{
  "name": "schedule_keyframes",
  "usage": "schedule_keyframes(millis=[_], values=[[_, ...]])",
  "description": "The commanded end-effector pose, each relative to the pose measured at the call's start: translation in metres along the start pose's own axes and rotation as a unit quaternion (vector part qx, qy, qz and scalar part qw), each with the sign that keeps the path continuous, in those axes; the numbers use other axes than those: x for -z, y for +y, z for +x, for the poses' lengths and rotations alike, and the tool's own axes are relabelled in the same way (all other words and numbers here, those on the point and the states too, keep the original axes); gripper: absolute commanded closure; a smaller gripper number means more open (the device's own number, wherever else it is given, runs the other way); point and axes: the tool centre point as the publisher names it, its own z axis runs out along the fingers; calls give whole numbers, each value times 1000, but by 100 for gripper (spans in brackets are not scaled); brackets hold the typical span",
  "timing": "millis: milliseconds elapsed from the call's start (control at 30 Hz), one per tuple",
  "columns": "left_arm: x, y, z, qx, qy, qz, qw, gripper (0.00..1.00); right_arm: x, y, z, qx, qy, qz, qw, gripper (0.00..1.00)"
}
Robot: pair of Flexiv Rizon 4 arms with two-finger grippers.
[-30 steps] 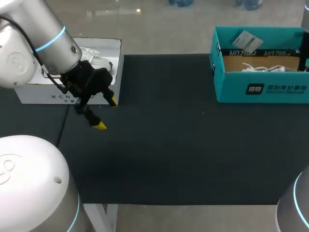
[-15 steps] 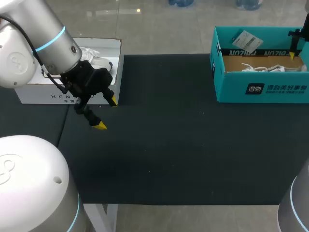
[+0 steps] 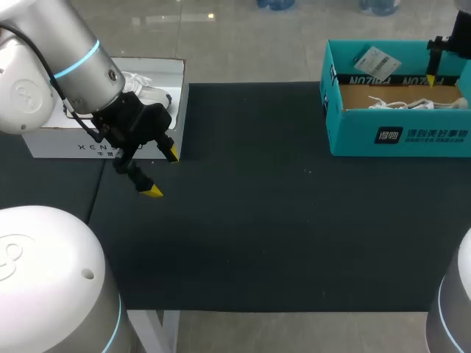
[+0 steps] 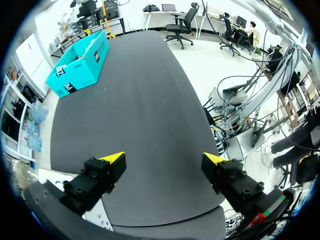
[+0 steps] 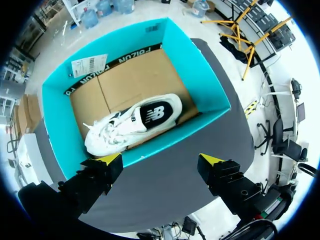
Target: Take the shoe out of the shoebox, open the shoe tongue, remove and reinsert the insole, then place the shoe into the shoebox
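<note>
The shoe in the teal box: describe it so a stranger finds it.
Start at the teal shoebox on the right of the black table. The white shoe lies on its brown cardboard floor, black insole showing; the left box is white.

matt black table mat, shoebox matt teal printed card with bare brown cardboard floor, shoe smooth white synthetic-looking upper with woven laces, white box matt card, left arm shell glossy white, fingertips matt yellow
</note>
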Motion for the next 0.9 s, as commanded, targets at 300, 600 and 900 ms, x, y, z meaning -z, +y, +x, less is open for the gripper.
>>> schedule_keyframes(millis=[300, 600, 900], values=[[37, 51, -57, -181, -41, -15, 983, 0, 1, -6, 0, -1, -2, -28, 1000, 0], [75, 147, -134, -314, 48, 2, 948, 0, 1, -6, 0, -1, -2, -28, 1000, 0], [108, 214, -186, -410, 98, -39, 906, 0, 1, -6, 0, -1, -2, -28, 1000, 0]])
